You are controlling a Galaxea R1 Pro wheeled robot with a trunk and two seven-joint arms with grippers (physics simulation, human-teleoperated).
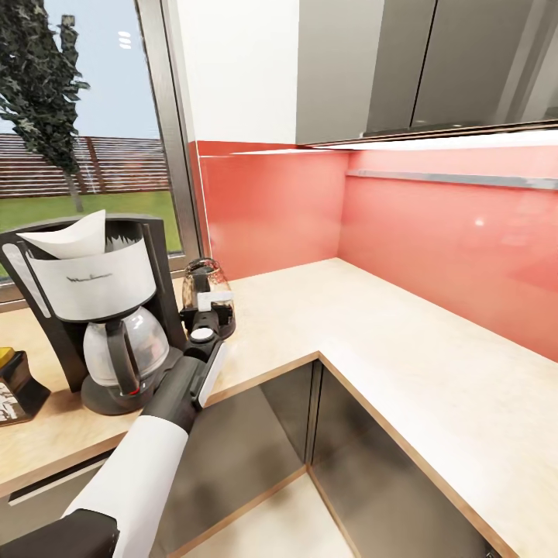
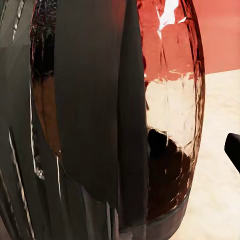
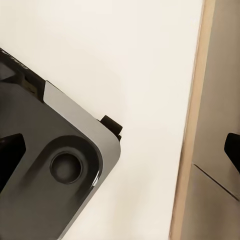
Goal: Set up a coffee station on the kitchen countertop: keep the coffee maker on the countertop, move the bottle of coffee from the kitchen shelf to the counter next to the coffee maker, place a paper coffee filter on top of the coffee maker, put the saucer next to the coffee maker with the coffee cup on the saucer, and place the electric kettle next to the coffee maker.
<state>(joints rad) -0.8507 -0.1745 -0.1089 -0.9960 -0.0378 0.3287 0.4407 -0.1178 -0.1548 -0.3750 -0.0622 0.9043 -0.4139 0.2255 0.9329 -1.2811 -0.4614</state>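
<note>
Head view: coffee maker (image 1: 97, 310) upright on the light-wood desk (image 1: 403, 349), near the window (image 1: 77, 139); white front panel facing out, pale carafe (image 1: 128, 349) with black handle seated in its base. Paper coffee filter (image 1: 66, 236) resting on top of the coffee maker, white and pointed, tilted up toward the window side. Bottle of coffee (image 1: 17, 384) at the far left edge of the view, on the desk just beside the coffee maker, partly cut off (yellow lid and pale label still legible). Electric kettle (image 1: 205, 283) standing upright on the desk just to the right of the coffee maker, clear glass with dark lower part. Left arm extended toward it; left gripper (image 1: 208, 310) at the kettle, fingers on either side of the black handle, wide open, not closed on it. Left wrist view: electric kettle glass (image 2: 170, 125) and its dark handle very close, red backsplash (image 2: 220, 35) refracted through the glass, desk surface beyond. Right wrist view: pale floor (image 3: 125, 60), a rounded grey-and-black part of the robot base (image 3: 65, 170), and a wood-edged cabinet front (image 3: 220, 150); right gripper fingers (image 3: 233, 150) seen as two dark tips, one at each side edge, wide open.
</note>
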